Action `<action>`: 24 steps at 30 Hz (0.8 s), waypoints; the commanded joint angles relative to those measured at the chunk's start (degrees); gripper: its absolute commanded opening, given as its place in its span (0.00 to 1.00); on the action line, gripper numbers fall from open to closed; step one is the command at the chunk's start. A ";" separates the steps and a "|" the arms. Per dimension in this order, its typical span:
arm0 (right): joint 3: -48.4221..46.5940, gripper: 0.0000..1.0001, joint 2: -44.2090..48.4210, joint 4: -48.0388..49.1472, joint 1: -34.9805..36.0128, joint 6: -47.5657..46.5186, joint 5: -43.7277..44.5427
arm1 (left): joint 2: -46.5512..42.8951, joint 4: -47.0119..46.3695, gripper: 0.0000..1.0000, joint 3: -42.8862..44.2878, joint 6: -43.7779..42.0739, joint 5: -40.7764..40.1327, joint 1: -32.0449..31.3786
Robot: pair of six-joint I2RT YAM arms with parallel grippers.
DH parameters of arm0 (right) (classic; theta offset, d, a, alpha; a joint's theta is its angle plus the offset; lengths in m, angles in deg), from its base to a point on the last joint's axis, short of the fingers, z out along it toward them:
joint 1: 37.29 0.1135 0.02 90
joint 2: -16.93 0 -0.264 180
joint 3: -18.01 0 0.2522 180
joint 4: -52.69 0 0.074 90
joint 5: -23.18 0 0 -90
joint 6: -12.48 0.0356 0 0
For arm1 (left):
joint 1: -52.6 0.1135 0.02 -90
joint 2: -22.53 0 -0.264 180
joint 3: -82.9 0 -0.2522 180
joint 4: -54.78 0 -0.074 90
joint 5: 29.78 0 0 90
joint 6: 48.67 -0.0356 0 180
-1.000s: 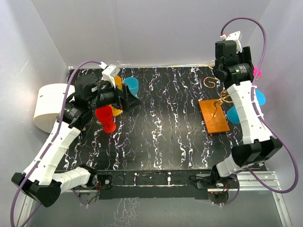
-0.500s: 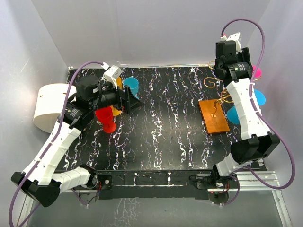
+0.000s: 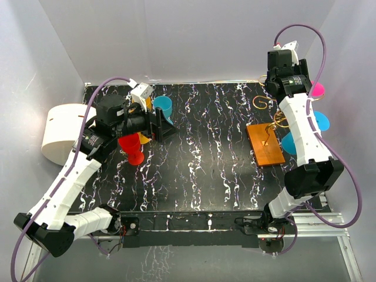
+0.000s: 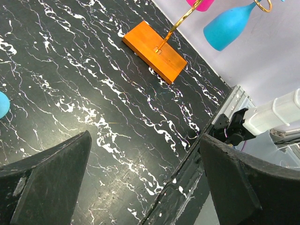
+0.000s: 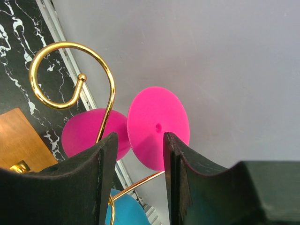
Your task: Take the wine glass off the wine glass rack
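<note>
The wine glass rack has an orange base (image 3: 265, 145) and gold wire hooks (image 3: 262, 103) at the table's right. A pink wine glass (image 3: 318, 90) and blue wine glasses (image 3: 320, 121) hang from it by the right wall. In the right wrist view the pink glass's round foot (image 5: 157, 126) and bowl (image 5: 86, 133) show beside a curled gold hook (image 5: 70, 70). My right gripper (image 5: 138, 161) is open, and the pink foot shows between its fingers, just beyond the tips. My left gripper (image 4: 145, 178) is wide open and empty over the table's left. The rack base (image 4: 152, 44) shows far off in its view.
A red wine glass (image 3: 132, 147), a blue cup (image 3: 163, 106) and an orange item (image 3: 147, 102) stand under the left arm. A white cylinder (image 3: 61, 132) sits off the table's left edge. The right wall is close behind the rack. A metal rail (image 4: 234, 101) runs along the table's edge.
My right gripper has shifted slightly toward the right wall and the pink glass. The left arm has hardly moved.
</note>
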 commanded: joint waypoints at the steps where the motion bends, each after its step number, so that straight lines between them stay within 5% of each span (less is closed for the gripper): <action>1: -1.36 0.40 0.69 2.64 -1.00 -0.94 1.32 | -0.97 -0.69 0.99 -0.03 -1.25 -0.48 -0.59; 10: 0.30 0.35 1.37 3.69 -1.11 -2.03 2.93 | -1.36 -0.08 0.99 -0.02 -1.61 -0.86 -0.78; 24: 0.55 0.15 2.42 4.35 -1.09 -3.41 3.59 | -1.71 0.22 0.99 0.30 -1.96 -1.30 -0.82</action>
